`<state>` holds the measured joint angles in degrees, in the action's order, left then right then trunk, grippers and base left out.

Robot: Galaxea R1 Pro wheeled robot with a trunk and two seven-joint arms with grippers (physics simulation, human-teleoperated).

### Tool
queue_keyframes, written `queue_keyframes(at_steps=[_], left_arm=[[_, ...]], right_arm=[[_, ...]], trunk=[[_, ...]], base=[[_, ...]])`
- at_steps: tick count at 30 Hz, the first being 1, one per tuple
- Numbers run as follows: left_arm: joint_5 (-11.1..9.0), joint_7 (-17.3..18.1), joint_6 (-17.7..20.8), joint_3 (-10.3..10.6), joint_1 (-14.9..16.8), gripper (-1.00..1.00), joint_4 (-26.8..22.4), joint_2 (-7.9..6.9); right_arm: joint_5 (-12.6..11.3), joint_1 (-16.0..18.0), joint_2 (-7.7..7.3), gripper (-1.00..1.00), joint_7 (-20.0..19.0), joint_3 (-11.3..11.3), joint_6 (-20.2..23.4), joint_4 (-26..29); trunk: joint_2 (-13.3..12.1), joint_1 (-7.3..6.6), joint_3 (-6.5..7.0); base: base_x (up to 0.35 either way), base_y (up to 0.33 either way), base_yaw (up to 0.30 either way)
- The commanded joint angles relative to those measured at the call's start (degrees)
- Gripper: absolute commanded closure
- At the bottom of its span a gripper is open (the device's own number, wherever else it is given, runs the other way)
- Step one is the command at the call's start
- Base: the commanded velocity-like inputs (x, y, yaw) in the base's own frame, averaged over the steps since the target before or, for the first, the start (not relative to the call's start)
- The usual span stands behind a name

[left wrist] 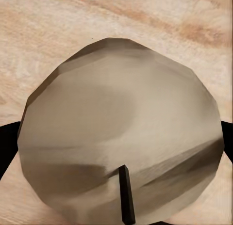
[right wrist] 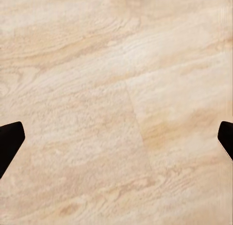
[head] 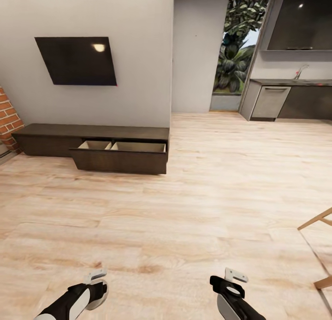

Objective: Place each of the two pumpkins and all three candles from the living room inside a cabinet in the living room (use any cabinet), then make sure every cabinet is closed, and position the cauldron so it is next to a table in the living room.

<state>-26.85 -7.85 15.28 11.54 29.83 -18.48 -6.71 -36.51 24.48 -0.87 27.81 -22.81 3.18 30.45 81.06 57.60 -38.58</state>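
The left tool (left wrist: 116, 137) is gripping a candle (left wrist: 121, 133). In the left wrist view the candle is looking like a stubby grey-beige body with flat facets, plain, with a short dark wick (left wrist: 126, 193) standing up from its top, and the black fingertips (left wrist: 7, 147) are showing at both of its sides. In the head view the left tool (head: 94, 283) is hanging low over the wooden floor (head: 193, 205), with the pale candle (head: 99, 296) partly showing under it.

The right tool (right wrist: 116, 137) is standing wide apart and is holding nothing; only pale floor boards are lying between its two dark fingertips (right wrist: 9, 142). In the head view the right tool (head: 233, 283) is also hovering low over the floor.

The cabinet (head: 92, 138) is standing well ahead, against the white wall, under a dark wall screen (head: 77, 61). It is long, low and dark brown, and one pull-out drawer (head: 121, 155) is standing open, showing a pale beige inside with a divider. What is lying in the drawer I cannot tell.

At the far right grey kitchen units (head: 286, 99) are standing. I am finding no readable writing, brand or label on anything.
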Motion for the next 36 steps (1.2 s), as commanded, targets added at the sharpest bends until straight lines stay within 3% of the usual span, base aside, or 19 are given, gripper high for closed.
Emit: queue_keyframes(at_steps=[1, 36], left_arm=[[-0.6, -0.4, 0.3, 0.5, 0.0, 1.0, -0.2, -0.06], [-0.6, -0.4, 0.3, 0.5, 0.1, 1.0, -0.2, -0.06]], right_arm=[[-0.2, 0.0, -0.09, -1.0, 0.5, -0.5, 0.3, 0.1], [-0.2, 0.0, -0.09, -1.0, 0.5, -0.5, 0.3, 0.1]], trunk=[[0.0, 0.03, 0.03], [0.0, 0.03, 0.29]], base=[[0.321, -0.093, 0.0], [0.321, -0.093, 0.0]])
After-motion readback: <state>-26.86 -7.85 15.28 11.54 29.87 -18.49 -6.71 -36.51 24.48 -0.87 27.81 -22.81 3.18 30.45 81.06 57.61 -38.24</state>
